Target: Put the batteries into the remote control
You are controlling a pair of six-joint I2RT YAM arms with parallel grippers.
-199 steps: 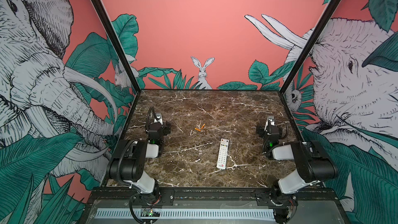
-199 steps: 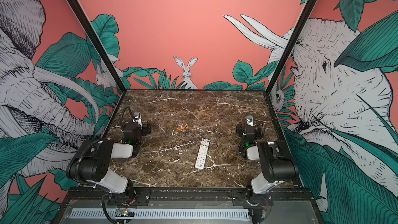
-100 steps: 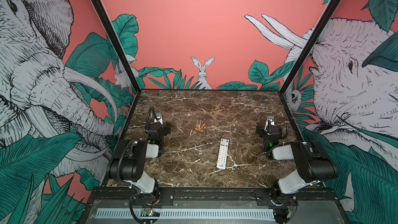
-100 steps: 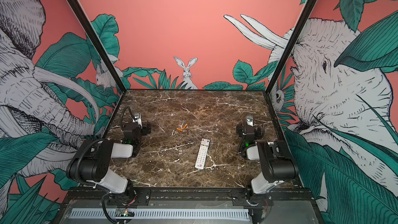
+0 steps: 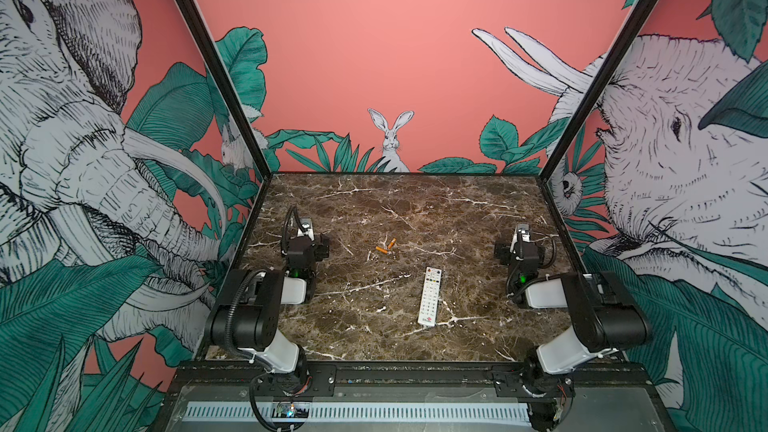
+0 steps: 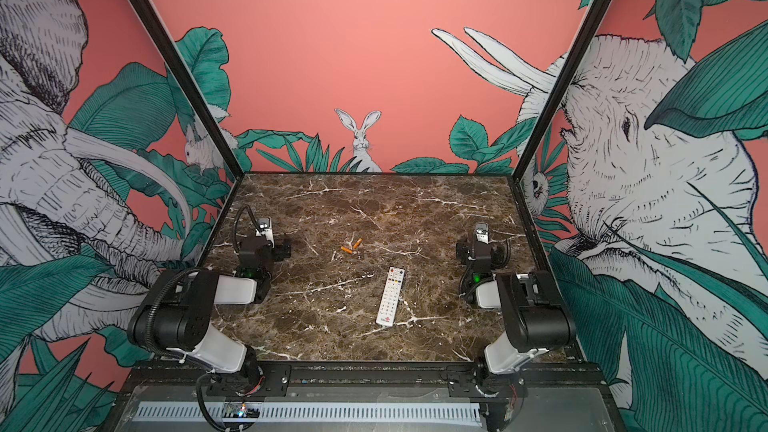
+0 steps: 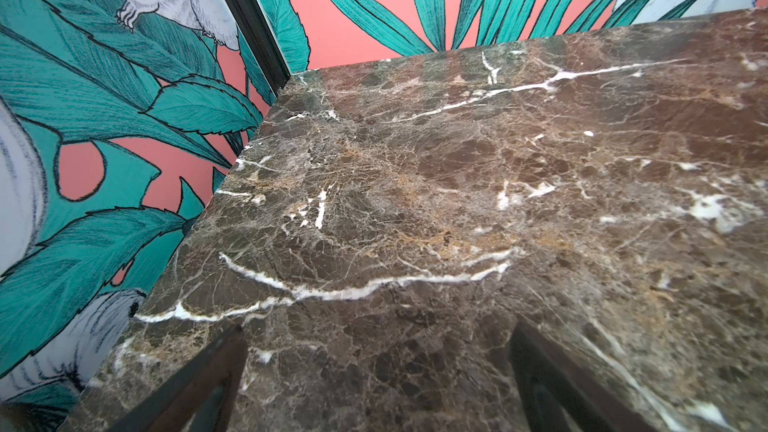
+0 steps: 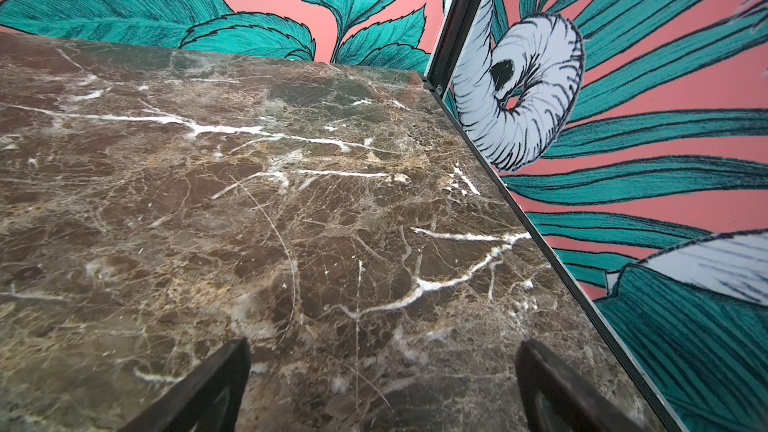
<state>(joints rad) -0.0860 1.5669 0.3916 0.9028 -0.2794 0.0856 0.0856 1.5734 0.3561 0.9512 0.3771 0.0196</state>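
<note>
Near centre, remote control (image 5: 430, 296) buttons-up, batteries (image 5: 381, 249) just beyond, seemingly touching

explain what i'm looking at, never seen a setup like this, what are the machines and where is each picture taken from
These are two robot arms bolted at the near edge of a marble table: the left arm and the right arm. Two pictures come from a pair of cameras overhead, side by side, so they look nearly the same. The other two come from a camera on each wrist and show only bare marble and the painted walls. On the table lie a white remote control, buttons up, and beyond it two small orange batteries, close together. The left end effector and right end effector are open and hold nothing.
</note>
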